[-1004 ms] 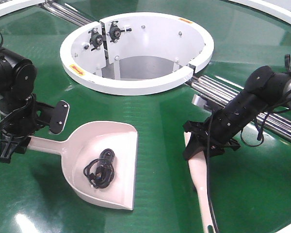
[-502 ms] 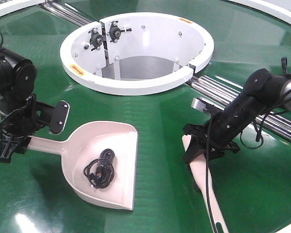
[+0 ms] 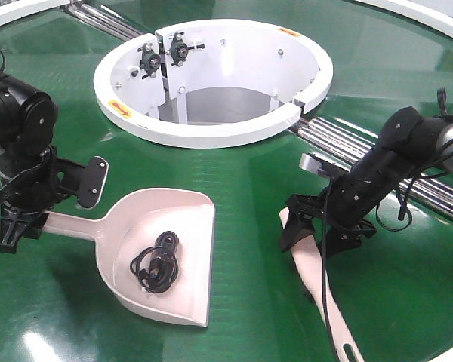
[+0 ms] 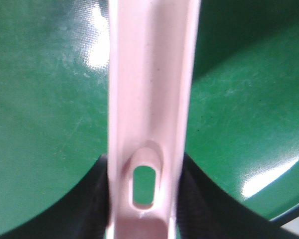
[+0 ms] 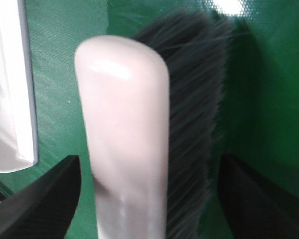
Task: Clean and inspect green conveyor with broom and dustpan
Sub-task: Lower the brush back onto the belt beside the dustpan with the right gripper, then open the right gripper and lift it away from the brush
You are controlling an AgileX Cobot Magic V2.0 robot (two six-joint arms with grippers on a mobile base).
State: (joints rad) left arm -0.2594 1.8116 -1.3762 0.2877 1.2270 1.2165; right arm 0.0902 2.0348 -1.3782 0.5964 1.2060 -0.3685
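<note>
Pink dustpan (image 3: 162, 253) lies on the green conveyor (image 3: 241, 173), a black cable (image 3: 156, 264) inside; my left tool (image 3: 19, 219) clenches its handle. My right tool (image 3: 317, 226) releases the broom (image 3: 313, 275) just beside it.

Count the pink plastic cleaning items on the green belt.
2: the dustpan at left, its handle in the left tool; the broom at right, at the right tool.

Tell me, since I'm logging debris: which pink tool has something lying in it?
The dustpan, the wide scoop by the left gripper; a black cable coil lies inside. The broom is a narrow stick.
</note>
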